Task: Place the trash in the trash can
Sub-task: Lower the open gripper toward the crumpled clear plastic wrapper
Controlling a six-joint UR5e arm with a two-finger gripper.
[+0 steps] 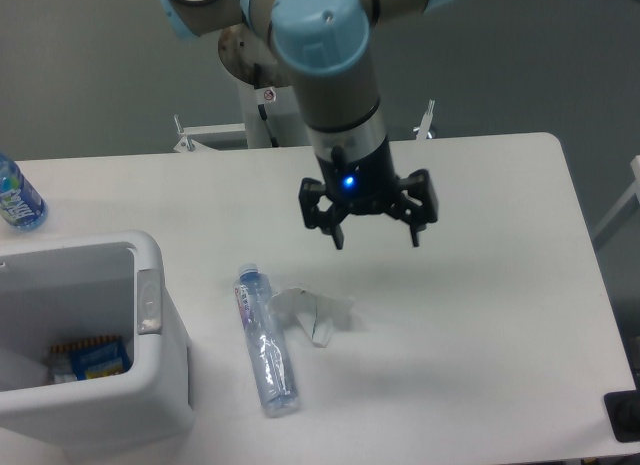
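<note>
A crushed clear plastic bottle (265, 343) with a pale blue cap lies on the white table, cap end toward the back. A crumpled white tissue (311, 311) lies right beside it on its right. The large white trash can (158, 390) stands at the front left, with a grey tab (149, 301) on its rim. My gripper (378, 236) hangs open and empty above the table, up and to the right of the tissue, apart from it.
A fuller bottle with a bright blue label (17, 195) stands at the table's far left edge. The bin holds a blue and orange packet (92, 357). The table's right edge (590, 285) and front edge are close by.
</note>
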